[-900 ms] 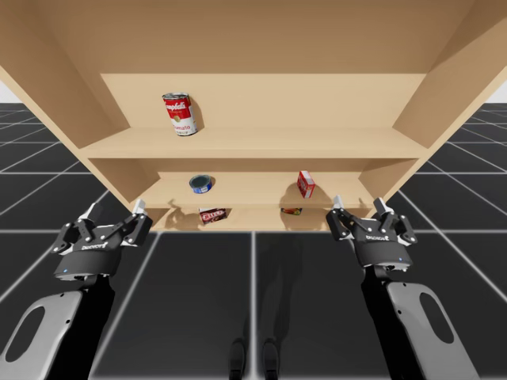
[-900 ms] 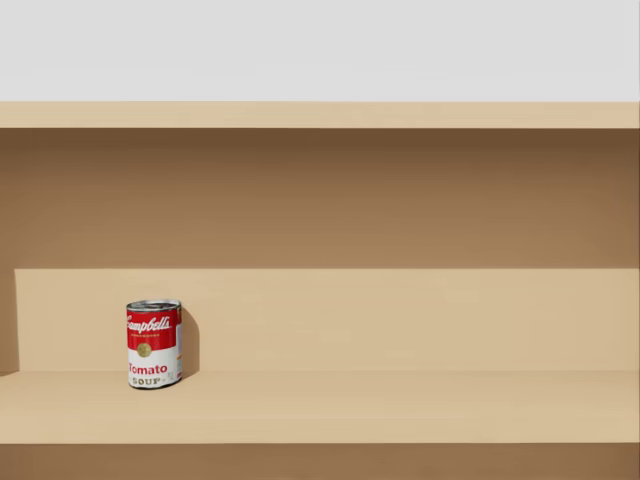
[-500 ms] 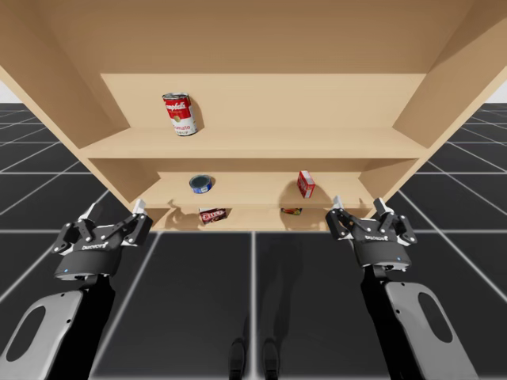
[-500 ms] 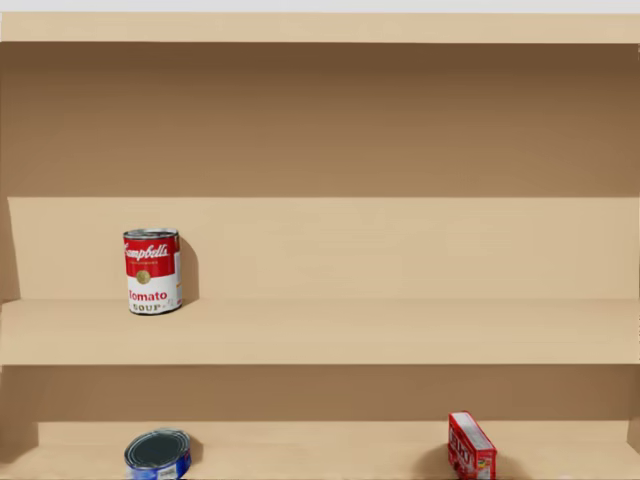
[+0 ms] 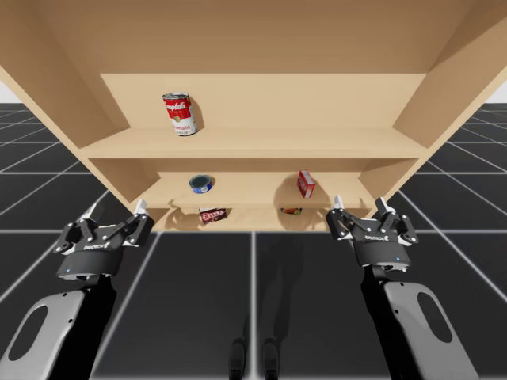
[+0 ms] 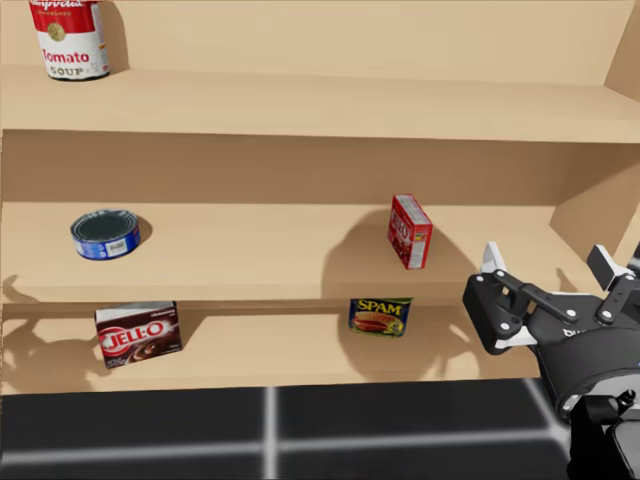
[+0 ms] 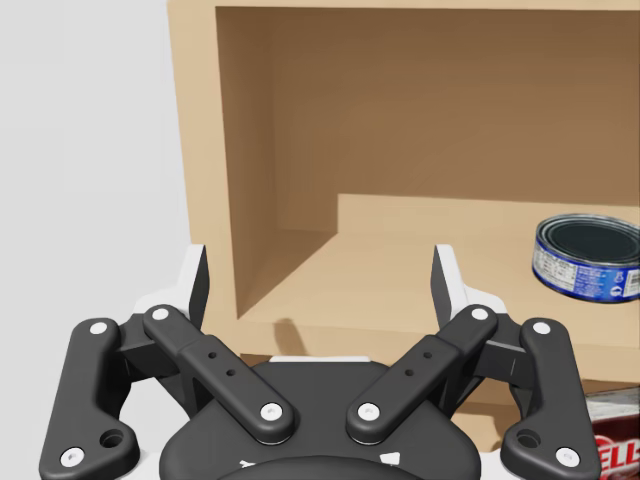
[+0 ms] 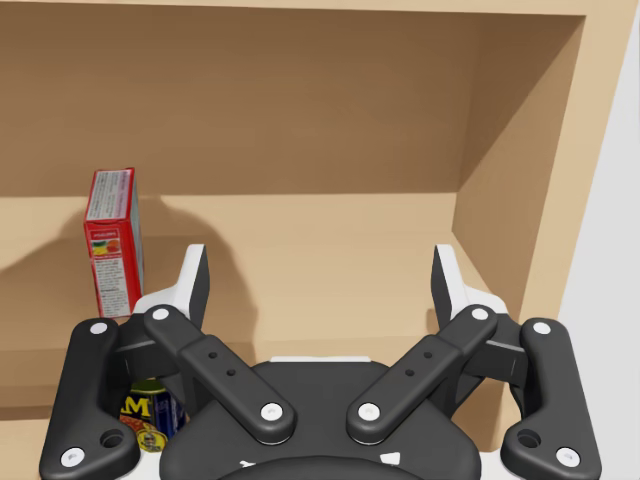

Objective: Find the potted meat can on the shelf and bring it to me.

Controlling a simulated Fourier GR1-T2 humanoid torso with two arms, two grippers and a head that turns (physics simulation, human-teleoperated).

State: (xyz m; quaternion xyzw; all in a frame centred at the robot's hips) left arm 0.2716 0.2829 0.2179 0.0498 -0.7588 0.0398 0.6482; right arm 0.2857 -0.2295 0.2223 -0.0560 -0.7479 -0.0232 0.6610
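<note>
Nearest to me, both arms come up in front of the shelf unit (image 5: pixel 253 142). My left pincer (image 5: pixel 119 207) hangs before the unit's left end with its fingers spread wide and nothing between them; in the left wrist view this pincer (image 7: pixel 320 270) faces the left side wall. My right pincer (image 5: pixel 358 202) hangs before the right end, its fingers likewise wide apart and empty, and it stands clear of everything on the boards.

On the lowest board, the potted meat can (image 6: pixel 380 316), a squat blue and yellow rectangular tin, stands right of the middle, ahead of my right pincer (image 6: pixel 546 255) and off to its left, well apart from it. Further left on the same board lies a dark red box (image 6: pixel 138 334).

One board up, a small red box (image 6: pixel 410 231) stands tilted, just above the potted meat can and slightly to its right. A flat round blue can (image 6: pixel 105 234) sits towards the left.

Furthest up, a red and white round can (image 6: pixel 70 38) stands upright on the top board, at the left.
</note>
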